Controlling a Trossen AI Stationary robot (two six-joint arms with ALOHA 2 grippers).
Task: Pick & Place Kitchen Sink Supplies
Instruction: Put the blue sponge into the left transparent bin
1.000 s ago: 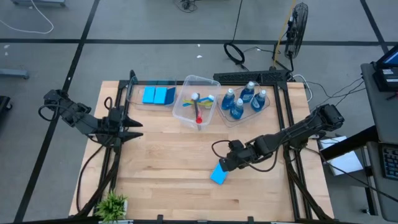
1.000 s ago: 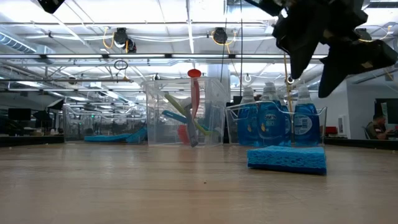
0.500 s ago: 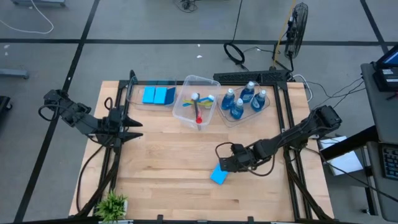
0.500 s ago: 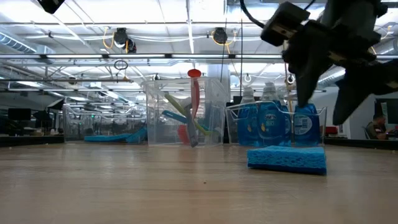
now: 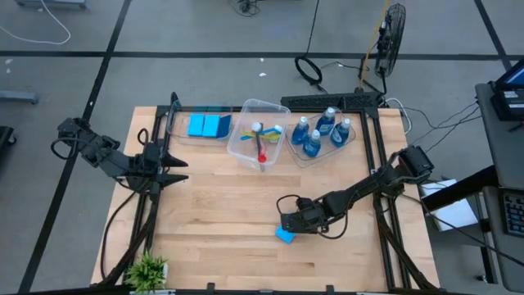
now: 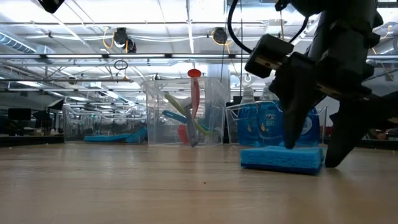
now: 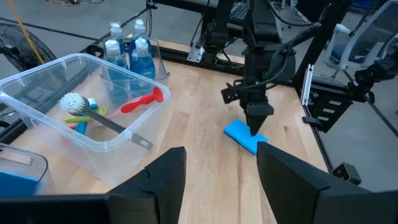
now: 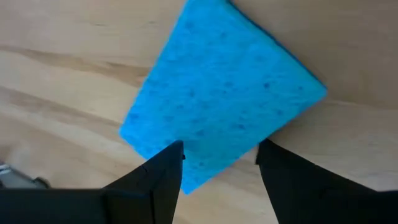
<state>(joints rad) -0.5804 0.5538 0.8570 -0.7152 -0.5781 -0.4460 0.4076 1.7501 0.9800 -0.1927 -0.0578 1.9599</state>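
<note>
**Claw drops onto lone sponge on wooden desk**

Wooden planks of the desk fill the overhead view, with three clear tubs lined along its far edge and a workshop hall of ceiling lights stretching behind them in the level view. The right claw has come down and shifted toward the desk's near edge since a second ago, when it hung above and just beside the loose blue sponge; its two dark fingers now stand apart, one on each side of the sponge, tips at or near the desk top. In the right wrist view the sponge lies flat on the wood between the spread fingers, not yet pinched. The sponge itself sits slightly nearer the desk's centre than it did a second before.

Along the far edge, the left tub holds the other blue sponges, the middle tub holds the long-handled brushes, a red one standing tallest, and the right tub holds the four bottles of blue liquid.

The left claw waits over the desk's left side, unchanged from the earlier frames, its fingers parted and holding nothing. A small green plant stands at the near left corner.
</note>
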